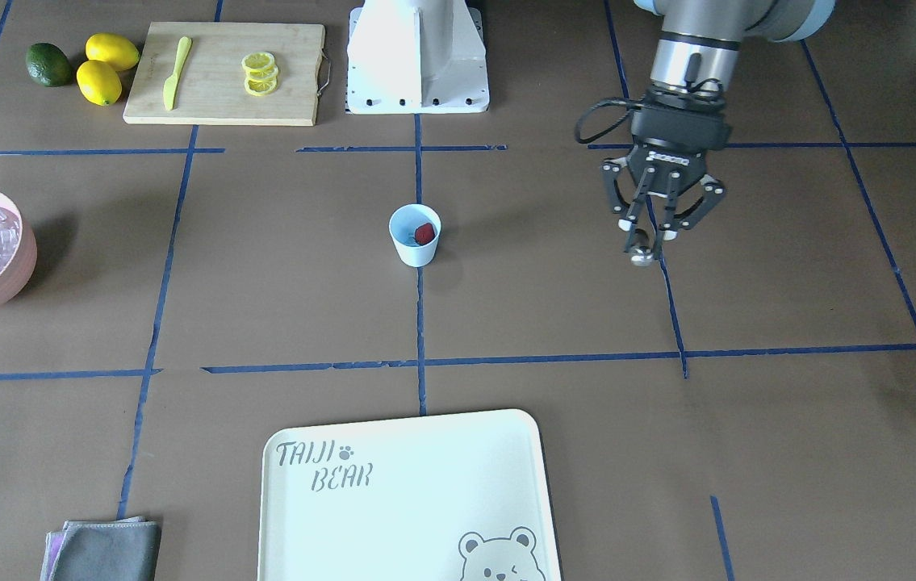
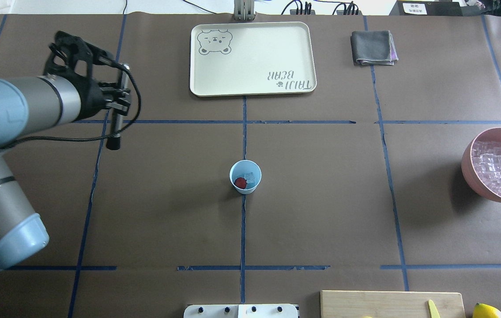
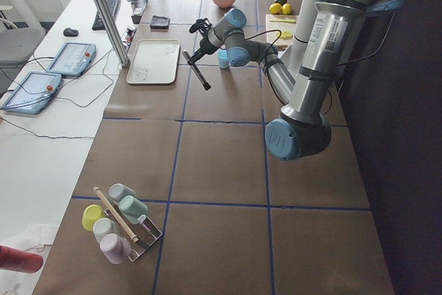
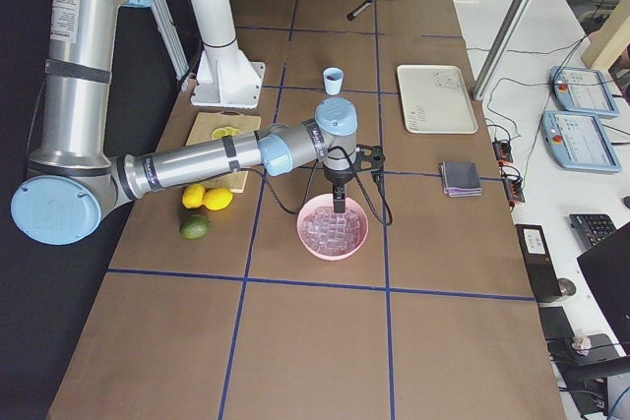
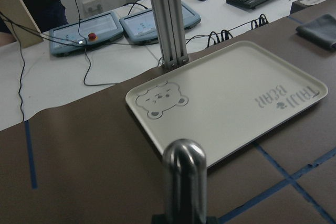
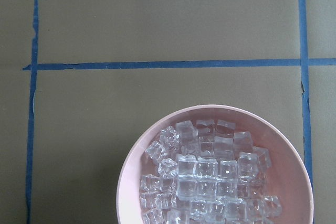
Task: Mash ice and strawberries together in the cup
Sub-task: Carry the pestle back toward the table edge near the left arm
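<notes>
Closest to the left wrist camera is the rounded metal end of a muddler (image 5: 184,179), low in the middle of the frame. The left pincer (image 1: 650,232) is pinching this tool by its shaft, and it hangs above the desk (image 2: 321,198) in the upper left of the overhead view.

At the centre of that view stands the cup (image 2: 238,169), upright, well apart from the muddler. Inside it lie the strawberry (image 2: 240,183) and some ice (image 2: 250,178), touching each other. So I judge that the filling is done and the tool is in hand, but the mashing is not yet begun. What is left is to bring the tool over the cup, lower it and press.

The right pincer (image 4: 338,210) hangs over the pink bowl (image 2: 466,176) of spare ice at the right edge; whether it is spread or pressed together I cannot tell.

The tray (image 2: 254,57) and grey cloth (image 2: 373,46) lie along the top, beside the way to the cup and not on it.
</notes>
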